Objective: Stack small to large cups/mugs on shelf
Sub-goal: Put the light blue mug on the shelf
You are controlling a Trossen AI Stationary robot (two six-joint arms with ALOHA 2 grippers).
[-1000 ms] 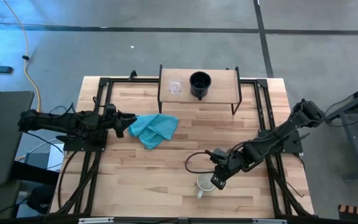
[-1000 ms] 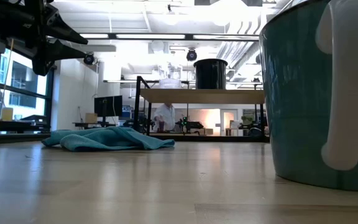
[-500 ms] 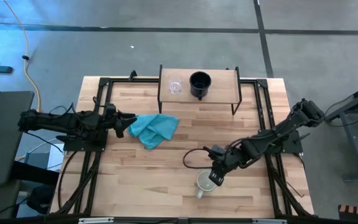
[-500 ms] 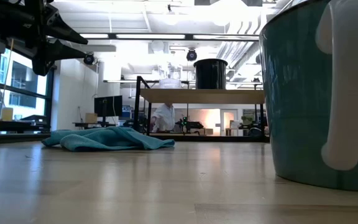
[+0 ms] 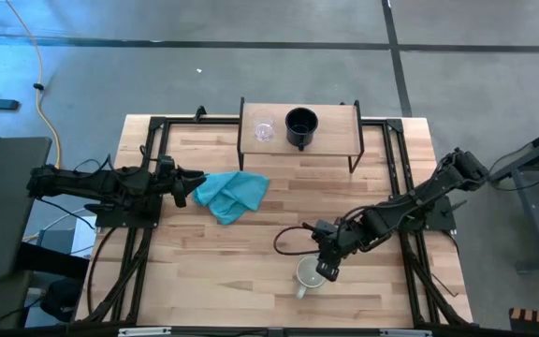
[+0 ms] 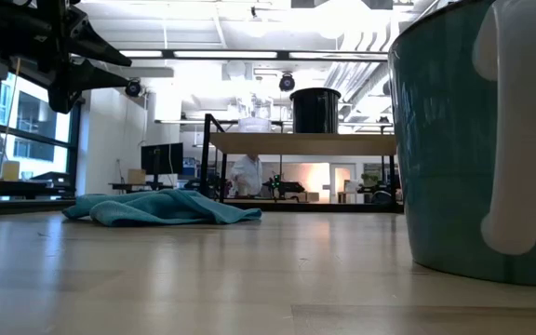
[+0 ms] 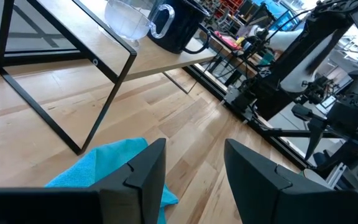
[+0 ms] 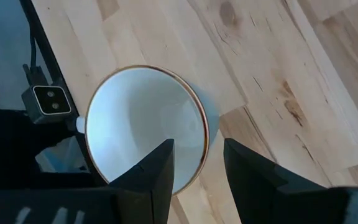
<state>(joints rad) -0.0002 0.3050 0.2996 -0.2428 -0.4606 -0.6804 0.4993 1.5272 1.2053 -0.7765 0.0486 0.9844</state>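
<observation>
The pale mug [image 5: 308, 276] stands upright on the table near the front edge, its handle toward the near edge; it fills the right of the low view [image 6: 463, 140]. My right gripper [image 5: 324, 270] is open just above its right rim [image 8: 199, 146]. One finger is over the inside and one is outside the wall, and neither shows any touch. The black mug [image 5: 300, 125] and the clear glass cup [image 5: 265, 130] stand side by side on the shelf [image 5: 340, 120]. My left gripper [image 5: 184, 185] waits open at the table's left.
A crumpled teal cloth [image 5: 232, 195] lies left of centre, just ahead of my left gripper. The shelf's black legs [image 5: 352, 154] stand at the far edge. A loop of cable [image 5: 288, 241] hangs by my right wrist. A person [image 6: 247, 174] shows in the room beyond.
My right gripper has crept a little toward the table's left, over the pale mug's rim. The mug, the cloth and the things on the shelf have stayed put.
</observation>
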